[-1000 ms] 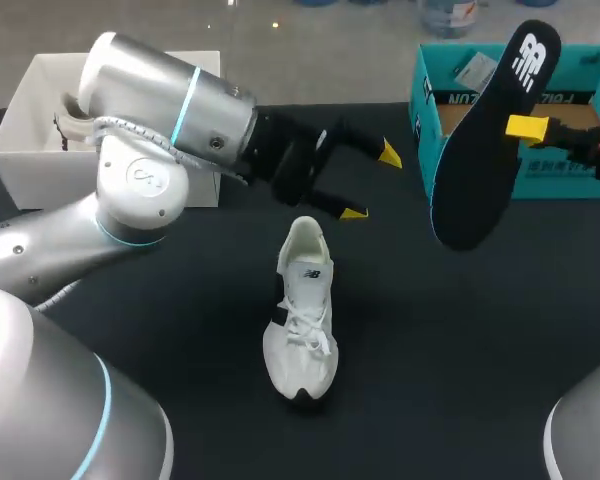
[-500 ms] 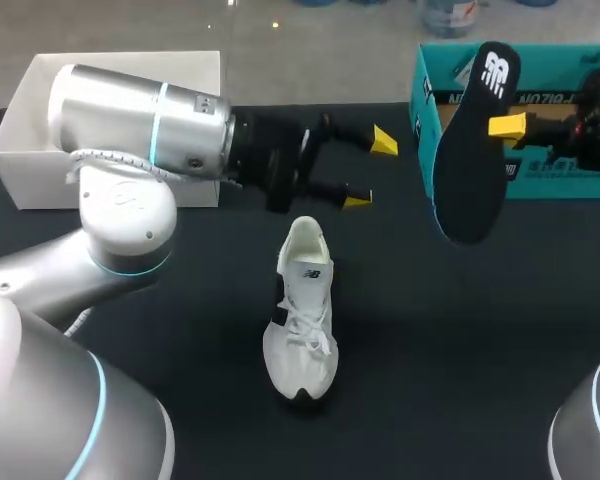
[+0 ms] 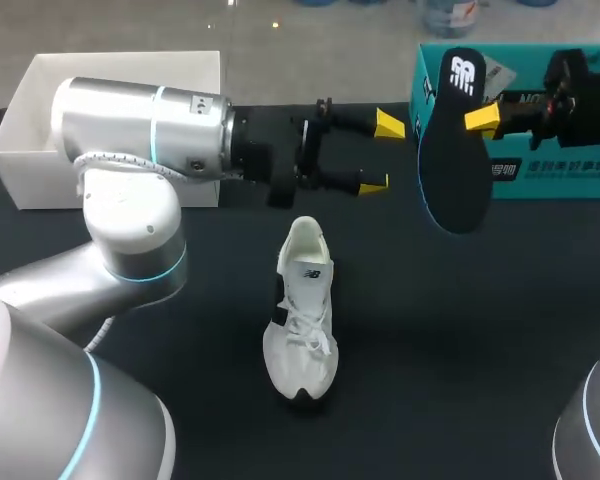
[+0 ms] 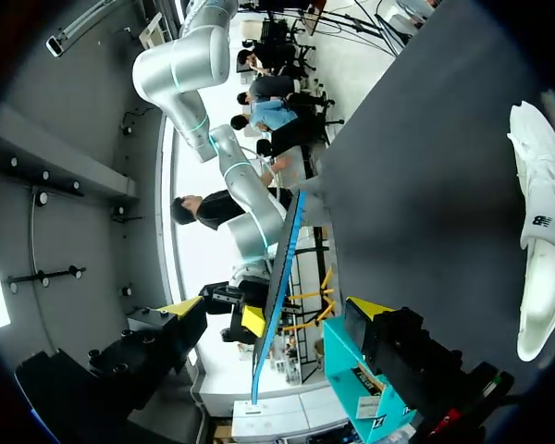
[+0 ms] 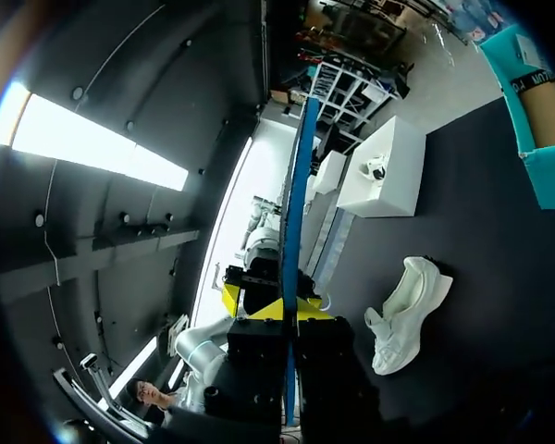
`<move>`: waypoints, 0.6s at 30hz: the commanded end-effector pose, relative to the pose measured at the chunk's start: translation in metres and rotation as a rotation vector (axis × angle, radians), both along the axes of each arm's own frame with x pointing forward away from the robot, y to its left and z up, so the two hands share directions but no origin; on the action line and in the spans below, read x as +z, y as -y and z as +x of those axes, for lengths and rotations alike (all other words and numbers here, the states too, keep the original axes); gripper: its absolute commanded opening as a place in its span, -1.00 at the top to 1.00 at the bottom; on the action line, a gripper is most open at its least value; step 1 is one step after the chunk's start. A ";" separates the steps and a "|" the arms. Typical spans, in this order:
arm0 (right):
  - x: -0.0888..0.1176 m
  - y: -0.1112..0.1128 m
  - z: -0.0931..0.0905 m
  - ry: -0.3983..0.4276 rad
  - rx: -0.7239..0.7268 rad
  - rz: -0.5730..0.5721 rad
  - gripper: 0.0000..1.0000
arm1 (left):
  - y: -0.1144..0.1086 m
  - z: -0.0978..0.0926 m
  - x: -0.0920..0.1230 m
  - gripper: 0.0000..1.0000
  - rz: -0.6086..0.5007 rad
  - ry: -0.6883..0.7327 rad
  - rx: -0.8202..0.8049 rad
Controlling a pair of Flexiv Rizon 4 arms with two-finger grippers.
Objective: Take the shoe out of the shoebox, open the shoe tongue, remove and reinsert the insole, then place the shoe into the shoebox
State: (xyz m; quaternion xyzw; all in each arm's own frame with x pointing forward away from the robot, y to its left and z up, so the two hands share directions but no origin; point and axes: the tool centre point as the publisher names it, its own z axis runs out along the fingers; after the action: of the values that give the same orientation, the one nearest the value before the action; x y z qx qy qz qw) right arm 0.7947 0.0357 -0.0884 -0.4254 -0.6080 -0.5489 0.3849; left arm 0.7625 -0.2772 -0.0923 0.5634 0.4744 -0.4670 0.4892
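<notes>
Our right tool (image 3: 483,118) pinched the black insole (image 3: 450,170) near its upper, logo end, so the insole hung in the air toe down, in front of the teal shoebox (image 3: 565,175) at the table's (image 3: 480,360) far right corner. Our left tool (image 3: 382,154) hovered spread and empty just beside the insole, past the heel of the white shoe (image 3: 300,310). The shoe stood on its sole mid-table, toe toward the near edge, with nothing holding it.

We judged the grip the weakest point. With one narrow pinch at one end, the flexible insole could swing, twist or slip out. It faced the left tool edge-on, so a closing grasp could miss it, or the two tools could knock together. The free shoe could slide or tip once the insole pushed in, and laces or tongue might block the mouth.
</notes>
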 end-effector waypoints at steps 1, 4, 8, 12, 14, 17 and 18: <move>-0.005 -0.011 0.015 -0.017 0.047 0.001 1.00 | 0.016 0.003 -0.007 -0.86 -0.049 -0.001 0.002; -0.003 -0.017 0.017 -0.016 0.042 0.002 1.00 | 0.021 0.004 -0.009 -0.73 -0.061 -0.001 0.012; -0.004 -0.026 0.017 -0.016 0.055 0.009 1.00 | 0.024 0.006 -0.009 -0.63 -0.072 -0.006 0.011; -0.006 -0.029 0.016 -0.021 0.061 0.009 1.00 | 0.027 0.007 -0.008 -0.40 -0.084 0.009 0.021; -0.006 -0.029 0.015 -0.023 0.061 0.011 1.00 | 0.028 0.007 -0.009 -0.23 -0.086 0.028 0.039; -0.008 -0.030 0.010 -0.026 0.059 0.015 1.00 | 0.027 0.008 -0.010 0.07 -0.089 0.026 0.040; -0.010 -0.031 0.008 -0.030 0.060 0.018 1.00 | 0.027 0.008 -0.010 0.09 -0.088 0.027 0.041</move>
State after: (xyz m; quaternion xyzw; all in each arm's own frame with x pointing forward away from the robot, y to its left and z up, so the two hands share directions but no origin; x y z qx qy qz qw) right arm 0.8061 0.0649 -0.0951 -0.4104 -0.6121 -0.5346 0.4136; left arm 0.7721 -0.3014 -0.1001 0.5402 0.4594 -0.4702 0.5254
